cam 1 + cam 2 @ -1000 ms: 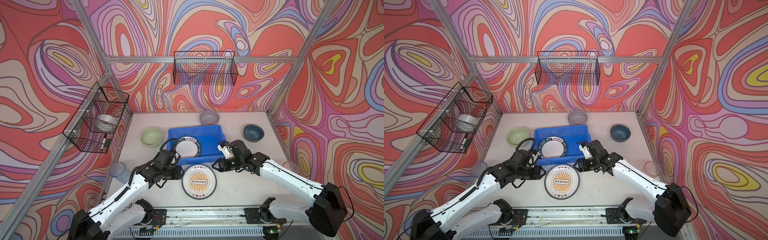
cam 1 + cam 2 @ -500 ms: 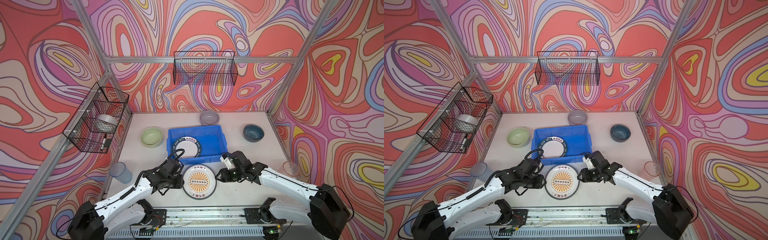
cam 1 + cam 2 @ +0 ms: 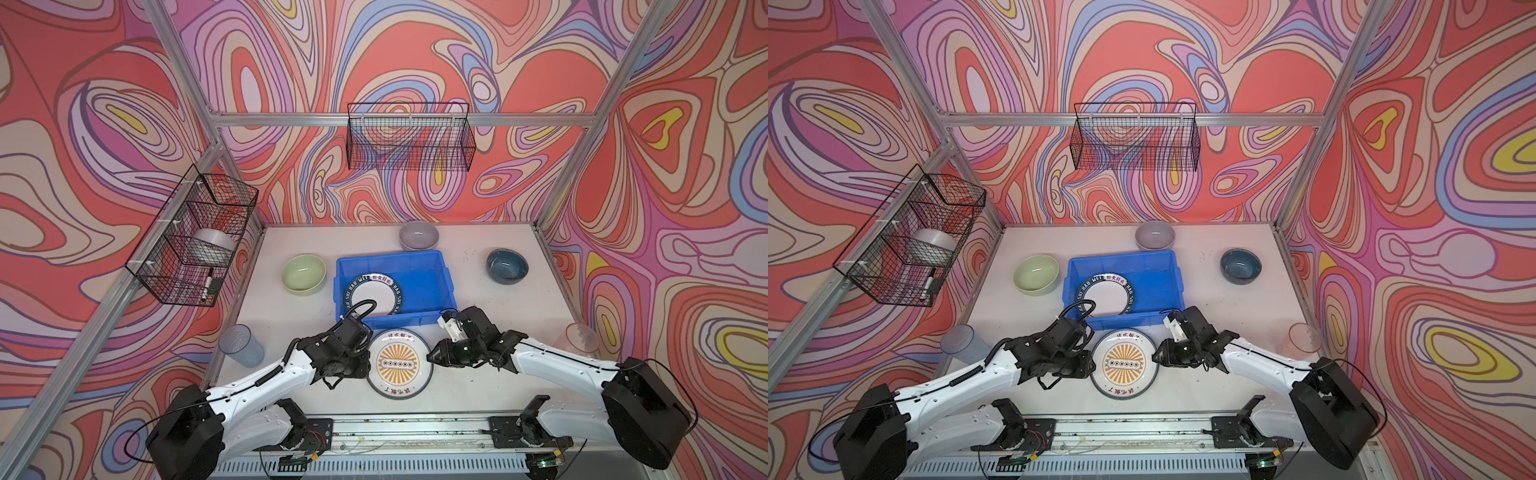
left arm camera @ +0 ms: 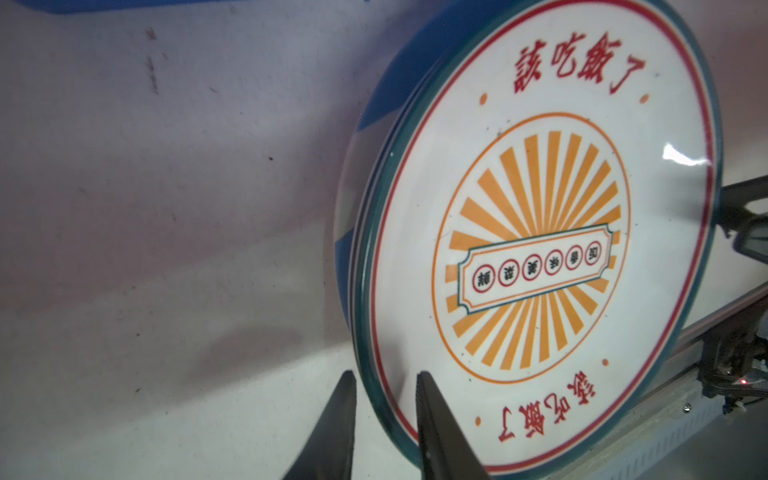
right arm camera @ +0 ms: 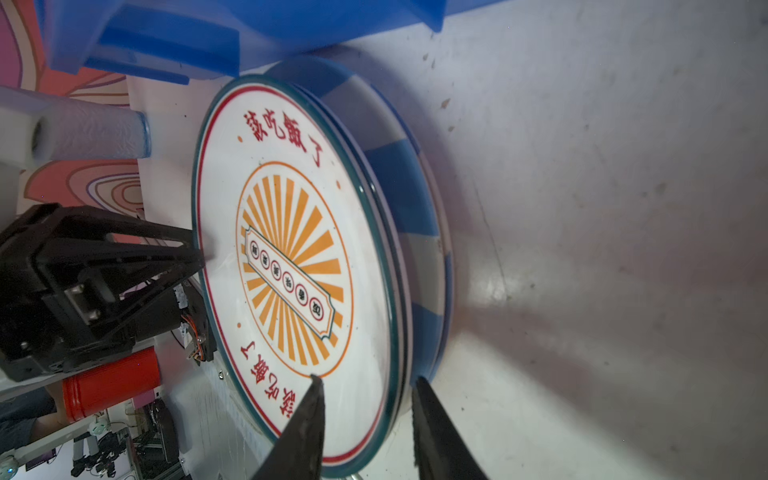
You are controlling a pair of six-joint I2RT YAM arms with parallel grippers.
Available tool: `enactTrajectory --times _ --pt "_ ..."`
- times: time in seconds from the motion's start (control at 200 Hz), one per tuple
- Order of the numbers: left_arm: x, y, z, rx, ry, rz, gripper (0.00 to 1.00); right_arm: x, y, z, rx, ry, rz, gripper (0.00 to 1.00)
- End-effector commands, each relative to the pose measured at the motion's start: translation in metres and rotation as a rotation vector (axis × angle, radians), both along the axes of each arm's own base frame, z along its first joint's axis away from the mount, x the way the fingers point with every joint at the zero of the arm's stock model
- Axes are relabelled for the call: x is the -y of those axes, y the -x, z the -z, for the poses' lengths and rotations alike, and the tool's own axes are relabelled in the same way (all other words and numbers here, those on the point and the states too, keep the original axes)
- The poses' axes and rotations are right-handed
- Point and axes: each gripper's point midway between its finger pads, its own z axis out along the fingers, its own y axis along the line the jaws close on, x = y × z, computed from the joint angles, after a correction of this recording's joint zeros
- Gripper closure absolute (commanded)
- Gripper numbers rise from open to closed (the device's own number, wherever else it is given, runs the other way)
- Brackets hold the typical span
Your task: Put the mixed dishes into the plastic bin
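Note:
An orange sunburst plate lies on a blue-white striped plate at the table's front middle, just before the blue plastic bin. A dark-rimmed plate lies inside the bin. My left gripper straddles the stack's left rim, jaws narrow but open. My right gripper straddles the right rim, one finger over the sunburst plate, one beside the striped plate's edge. A pale green bowl, a lilac bowl and a teal bowl stand around the bin.
A blue tumbler stands front left and a pink tumbler front right. Black wire baskets hang on the back wall and the left wall, the latter holding a white roll. A metal rail runs along the front.
Both grippers have come forward from the bin's front corners and down to the stacked plates' left and right rims. Their jaws have narrowed around those rims.

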Motion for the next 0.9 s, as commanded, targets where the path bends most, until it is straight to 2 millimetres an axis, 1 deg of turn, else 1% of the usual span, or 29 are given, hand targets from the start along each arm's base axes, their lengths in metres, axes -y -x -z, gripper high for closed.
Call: enactTrajectory --times 0.0,0.205,0.451,0.636,0.897 --pt "-0.001 -0.001 0.003 0.007 -0.011 -0.01 0.71 -0.005 0.002 0.0 -0.004 -0.028 -0.01 0.65" --pt "-0.001 -0.002 0.005 0.004 -0.02 -0.015 0.72 -0.01 0.003 -0.007 -0.001 -0.068 -0.02 0.65" --pt "0.001 -0.002 0.011 -0.013 -0.028 -0.011 0.79 -0.014 0.004 -0.014 0.003 -0.109 -0.023 0.66" --pt "0.003 -0.002 0.012 -0.014 -0.023 -0.008 0.81 -0.017 0.005 -0.016 -0.002 -0.145 -0.023 0.67" --pt "0.004 -0.002 0.013 -0.012 -0.021 -0.005 0.81 -0.021 0.004 -0.02 -0.003 -0.177 -0.015 0.68"
